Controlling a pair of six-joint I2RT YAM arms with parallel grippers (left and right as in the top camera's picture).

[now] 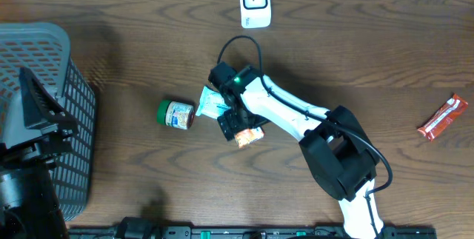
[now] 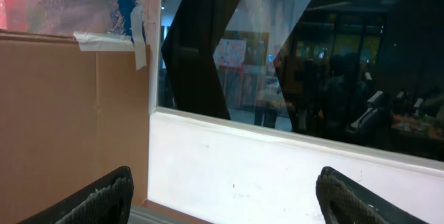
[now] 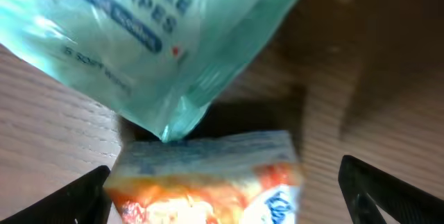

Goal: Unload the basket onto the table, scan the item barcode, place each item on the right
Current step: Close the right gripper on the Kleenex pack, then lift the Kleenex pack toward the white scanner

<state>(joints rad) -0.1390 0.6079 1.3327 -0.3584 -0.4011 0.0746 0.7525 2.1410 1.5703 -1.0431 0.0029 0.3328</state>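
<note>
An orange-and-white packet (image 3: 208,182) lies on the wooden table, blurred and close, between the spread fingers of my right gripper (image 3: 229,197). That gripper is open and not closed on it. From above, the packet (image 1: 250,136) pokes out just below the right gripper (image 1: 237,124) at mid-table. A teal wipes pack (image 3: 132,37) lies just beyond, its corner touching the packet. The white barcode scanner (image 1: 254,2) stands at the table's far edge. No barcode shows. My left gripper (image 2: 225,203) is open, holds nothing and points at a wall and window.
A jar with a green lid (image 1: 175,114) lies left of the wipes pack (image 1: 211,102). A red snack bar (image 1: 442,117) lies at the far right. A grey mesh basket (image 1: 55,69) stands at the left edge, with the left arm beside it.
</note>
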